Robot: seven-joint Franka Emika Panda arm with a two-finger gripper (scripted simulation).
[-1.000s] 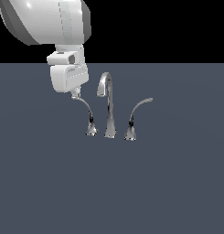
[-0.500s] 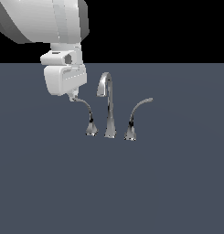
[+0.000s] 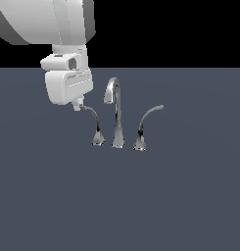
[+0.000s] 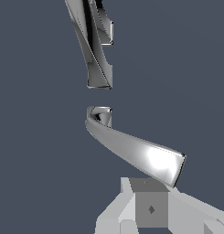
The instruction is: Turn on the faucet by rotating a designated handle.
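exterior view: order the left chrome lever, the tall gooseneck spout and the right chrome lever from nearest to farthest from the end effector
1. Thin curved chrome lever arching left: its tip sits right at the end effector, on the view's left.
2. Tall hooked chrome gooseneck spout: in the middle.
3. Mirror-image chrome lever arching right: on the view's right, farthest.

faucet (image 3: 117, 115): shiny chrome, silver with dark and white reflections | handle (image 3: 93, 122): chrome, bright white glare near its tip in the wrist view | right lever (image 3: 146, 123): chrome, grey-silver | gripper (image 3: 78, 105): white and pale grey | arm (image 3: 45, 22): white, grey shading | surface (image 3: 190, 196): plain slate grey-blue | background (image 3: 180, 29): black
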